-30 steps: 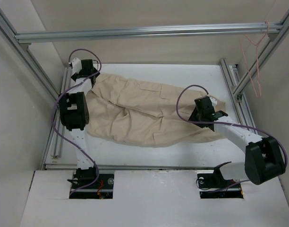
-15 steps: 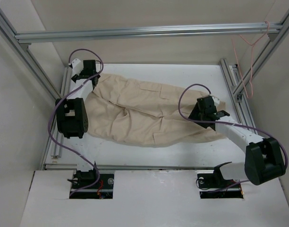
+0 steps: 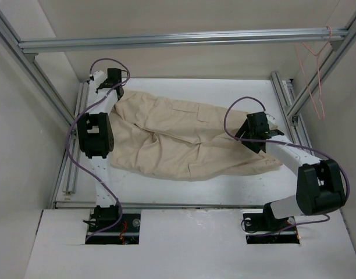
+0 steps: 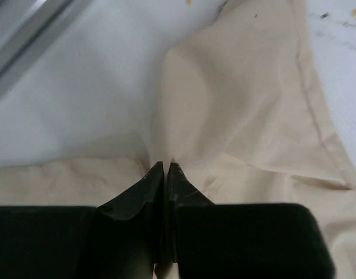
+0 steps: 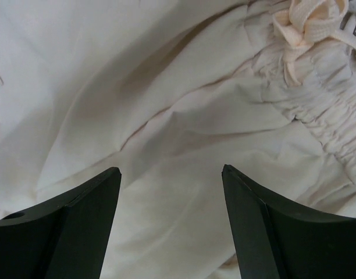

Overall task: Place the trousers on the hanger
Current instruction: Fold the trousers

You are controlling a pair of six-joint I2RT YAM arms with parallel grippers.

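The beige trousers [image 3: 184, 136] lie spread flat across the white table [image 3: 224, 93], leg ends at the far left and waist at the right. My left gripper [image 3: 116, 91] is at the far-left leg end. In the left wrist view it [image 4: 166, 164] is shut, with a fold of the trousers [image 4: 242, 104] pinched between the tips. My right gripper [image 3: 255, 139] hovers over the waist end. It [image 5: 171, 170] stands open just above the cloth [image 5: 166, 87], near the gathered waistband [image 5: 329, 110] and its drawstring knot [image 5: 309, 20]. The pink wire hanger [image 3: 315, 75] hangs from the frame at the upper right.
An aluminium crossbar [image 3: 184, 39] spans the back above the table. Slanted frame posts stand at the left [image 3: 44, 81] and right [image 3: 317, 75]. Rails run along the table's left edge [image 3: 70, 174] and right edge [image 3: 285, 99]. Purple cables loop off both wrists.
My left gripper has closed on the leg-end cloth. The right gripper's jaws have spread wider and it has shifted slightly right and back. The hanger is swaying.
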